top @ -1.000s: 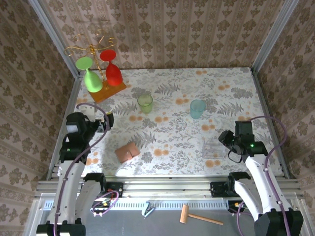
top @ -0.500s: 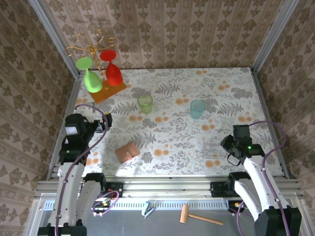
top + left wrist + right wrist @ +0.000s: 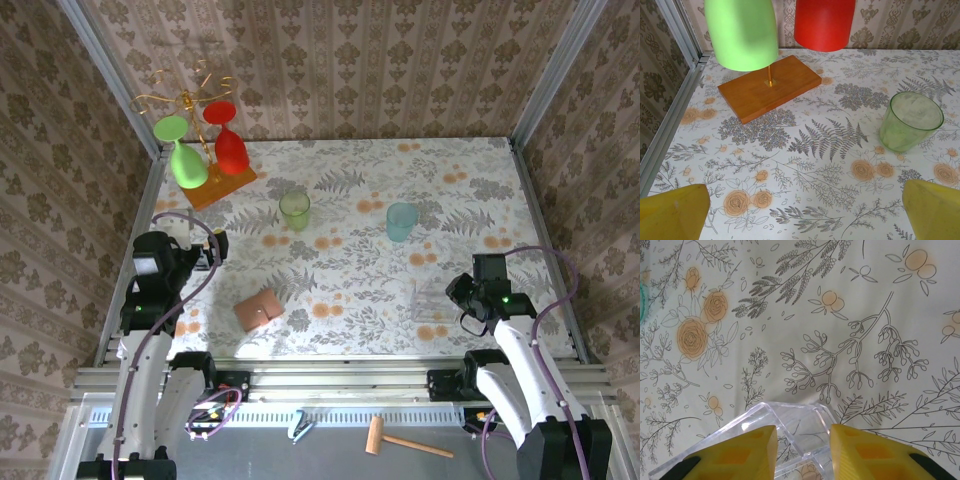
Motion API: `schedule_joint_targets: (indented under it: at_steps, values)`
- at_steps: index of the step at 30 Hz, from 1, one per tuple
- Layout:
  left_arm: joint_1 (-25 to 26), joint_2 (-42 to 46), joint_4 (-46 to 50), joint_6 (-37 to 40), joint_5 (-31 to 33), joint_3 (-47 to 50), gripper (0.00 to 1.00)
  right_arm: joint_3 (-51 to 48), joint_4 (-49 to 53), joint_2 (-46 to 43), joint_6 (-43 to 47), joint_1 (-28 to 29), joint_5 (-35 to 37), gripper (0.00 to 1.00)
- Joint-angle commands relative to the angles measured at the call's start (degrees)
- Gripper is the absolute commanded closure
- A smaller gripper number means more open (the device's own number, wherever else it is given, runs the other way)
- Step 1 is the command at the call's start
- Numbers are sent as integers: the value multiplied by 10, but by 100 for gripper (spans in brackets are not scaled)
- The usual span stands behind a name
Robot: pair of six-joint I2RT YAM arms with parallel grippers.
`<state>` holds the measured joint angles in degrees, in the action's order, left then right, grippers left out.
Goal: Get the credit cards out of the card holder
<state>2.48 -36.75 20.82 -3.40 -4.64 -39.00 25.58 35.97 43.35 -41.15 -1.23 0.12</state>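
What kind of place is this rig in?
Probably a staged lab test cell, not a home: wallpapered panels in an aluminium frame, a floral-print table, and props like the glass rack and green tumbler.

One card holder (image 3: 259, 309) is counted by the tabletop's near edge. Two tumblers are counted: a green tumbler (image 3: 294, 210) and a teal tumbler (image 3: 401, 221). Two glasses, a green stem glass (image 3: 187, 165) and a red stem glass (image 3: 231, 152), are hung on one rack (image 3: 217, 186) at the far left corner. One clear stand (image 3: 435, 300) is counted right of centre.

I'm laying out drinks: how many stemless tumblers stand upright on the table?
2. A translucent green plastic tumbler stands left of centre; a translucent teal plastic tumbler stands to its right. None appears hidden.
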Motion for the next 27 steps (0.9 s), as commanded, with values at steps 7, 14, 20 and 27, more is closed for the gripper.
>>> schedule_joint_targets:
  at_steps: [7,14,20,27]
  values:
    - [-6,6,-5,-1,2,6,0,-11,-3,7,-8,4,-29,70]
    - [-9,2,-10,-3,-1,8,0,-16,-7,26,-24,18,-54,75]
    - [-11,-1,-13,-6,-5,9,0,-14,-6,28,-47,56,-44,78]
    - [-16,-5,-17,-9,-10,9,0,-3,2,38,-51,95,-3,85]
